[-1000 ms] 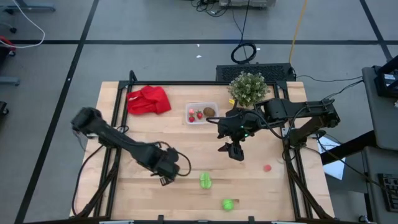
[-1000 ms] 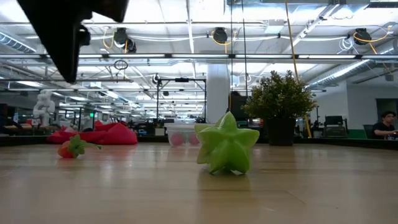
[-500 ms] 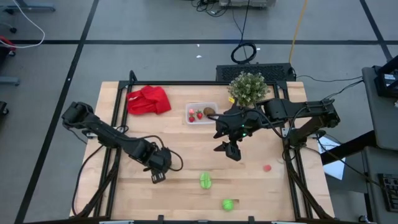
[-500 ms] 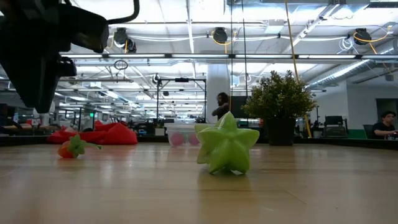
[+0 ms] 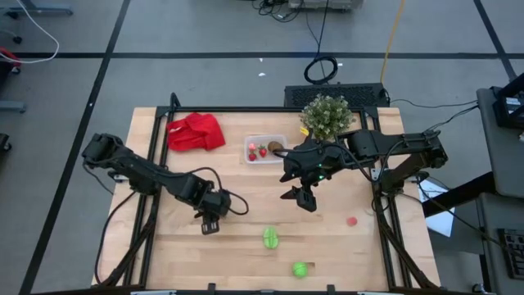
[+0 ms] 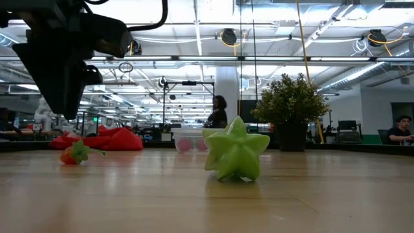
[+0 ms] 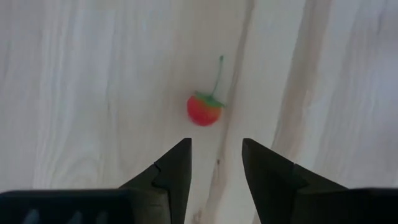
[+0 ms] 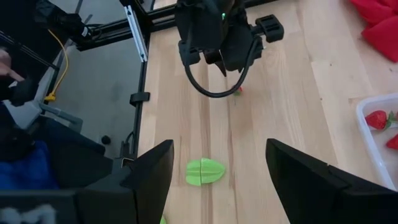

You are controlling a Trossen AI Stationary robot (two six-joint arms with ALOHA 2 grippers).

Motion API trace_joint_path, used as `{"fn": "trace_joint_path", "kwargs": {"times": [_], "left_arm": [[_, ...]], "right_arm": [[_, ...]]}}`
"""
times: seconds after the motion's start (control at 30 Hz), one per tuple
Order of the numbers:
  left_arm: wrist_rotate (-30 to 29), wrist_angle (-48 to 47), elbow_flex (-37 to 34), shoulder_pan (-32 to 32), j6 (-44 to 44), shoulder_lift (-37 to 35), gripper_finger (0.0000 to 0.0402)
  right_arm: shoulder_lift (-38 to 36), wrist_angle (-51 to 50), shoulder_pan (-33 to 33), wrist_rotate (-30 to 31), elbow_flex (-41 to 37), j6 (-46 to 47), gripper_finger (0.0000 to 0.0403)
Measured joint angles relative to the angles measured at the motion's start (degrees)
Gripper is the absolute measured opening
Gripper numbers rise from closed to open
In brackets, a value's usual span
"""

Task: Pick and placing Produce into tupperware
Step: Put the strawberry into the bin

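Note:
A small red piece of produce (image 7: pixel 203 110) with a green stem lies on the wood, just ahead of my left gripper (image 7: pixel 216 155). That gripper points down over it, open, at the table's near left (image 5: pixel 210 227). The clear tupperware (image 5: pixel 265 150) at the far middle holds three red or pink pieces and a brown oval. A green piece (image 5: pixel 270 238), a second green piece (image 5: pixel 300 269) and another red piece (image 5: pixel 352 220) lie loose on the table. My right gripper (image 5: pixel 297 197) hangs open high above mid-table, with nothing between its fingers.
A red cloth (image 5: pixel 195 131) lies at the far left and a potted plant (image 5: pixel 326 116) stands at the far right, close to the right arm. In the low view a person (image 6: pixel 217 111) stands in the room behind the table.
My left gripper has come down toward the table over the small red piece, shifting a little toward the left edge and rolling at the wrist. Its fingers have stayed apart. A person has walked into the low view's background.

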Motion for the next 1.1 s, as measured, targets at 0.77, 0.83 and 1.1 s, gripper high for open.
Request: {"fn": "trace_joint_path", "kwargs": {"times": [0.77, 0.83, 1.1], "left_arm": [[2.6, 4.0, -0.1, 2.6, 10.9, 8.1, 0.0145], [2.6, 3.8, -0.1, 2.6, 11.1, 8.1, 0.0145], [3.0, 3.9, -0.1, 2.6, 11.5, 8.1, 0.0145]], "right_arm": [[0.0, -0.2, 0.0, 0.0, 0.0, 0.0, 0.0247], [0.0, -0.2, 0.0, 0.0, 0.0, 0.0, 0.0247], [0.0, -0.3, 0.0, 0.0, 0.0, 0.0, 0.0247]]}}
